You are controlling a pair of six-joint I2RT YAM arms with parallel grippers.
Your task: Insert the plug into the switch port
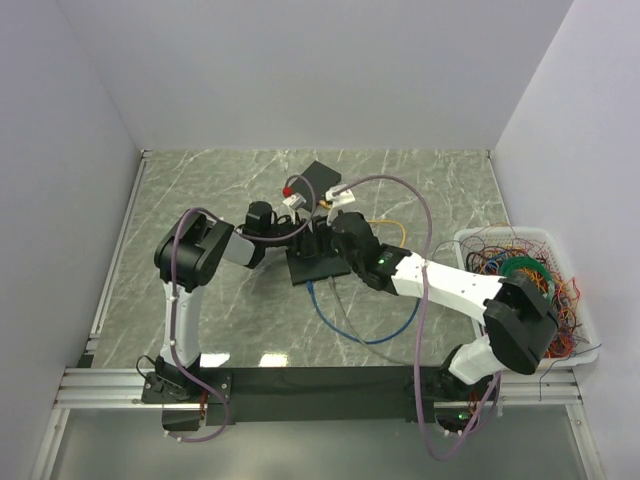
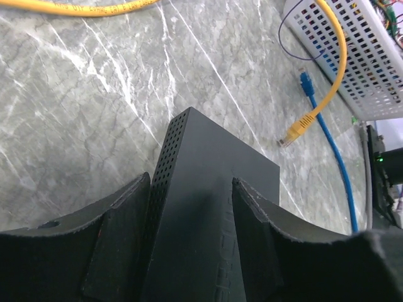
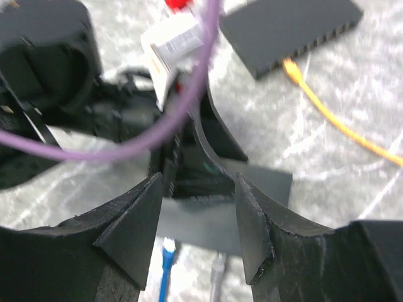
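The black switch (image 1: 315, 265) lies mid-table. It shows in the left wrist view (image 2: 208, 163) with a perforated side, and in the right wrist view (image 3: 214, 220). My left gripper (image 1: 288, 236) (image 2: 191, 182) is partly open around the switch, one finger on each side of its near edge. My right gripper (image 1: 322, 240) (image 3: 198, 182) is open and empty well above the switch, jaws wide apart. A blue plug (image 1: 311, 287) (image 2: 306, 82) (image 3: 165, 251) lies loose on the marble by the switch's front edge. A grey plug (image 3: 217, 270) lies beside it. The ports are not visible.
A second black box (image 1: 322, 178) (image 3: 289, 28) sits farther back with a yellow cable running to it. A loose yellow plug (image 2: 296, 131) lies near the blue one. A white basket (image 1: 500, 232) (image 2: 359, 69) of tangled wires stands at the right.
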